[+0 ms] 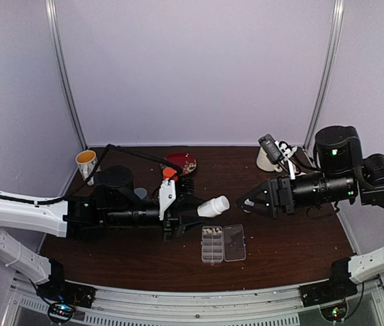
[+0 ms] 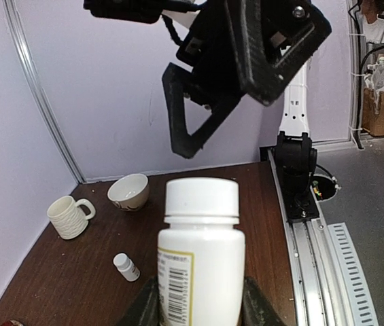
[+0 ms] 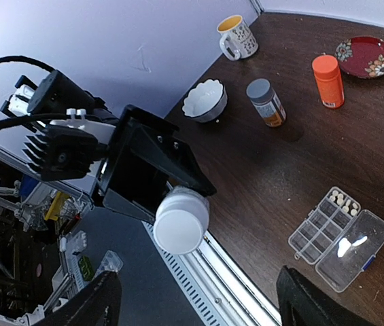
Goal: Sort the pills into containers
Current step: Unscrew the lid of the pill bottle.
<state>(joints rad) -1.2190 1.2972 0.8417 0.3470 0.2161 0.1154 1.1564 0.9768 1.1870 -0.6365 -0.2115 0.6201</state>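
The dark wooden table (image 1: 293, 234) is walled at the back and sides, with a metal rail (image 1: 198, 299) along its near edge. The left arm (image 1: 22, 212) reaches in low from 9 o'clock, stretched almost level over the middle of the table. The right arm (image 1: 341, 180) comes in from 3 o'clock, also level, so the two wrists point at each other.

The left gripper (image 2: 200, 302) is clamped on the body of a white bottle (image 1: 213, 206), which lies sideways with its cap towards 3 o'clock. The right gripper (image 1: 242, 204) sits just beyond that cap, its fingers (image 3: 103, 299) spread wide and holding nothing, with a small gap of air between cap and fingers.

The organiser box (image 1: 223, 243) lies flat at 6 o'clock from the bottle, near the rail, with bare wood on either side. Its clear lid (image 1: 234, 242) is folded open at 3 o'clock of the compartments (image 1: 211, 251).

The bottle's label (image 2: 176, 285) has a yellow border and a barcode, and its print is too small to read.

The pills (image 3: 343, 202) lie at the 12 o'clock end of the box; whether in one compartment or two, I cannot tell.
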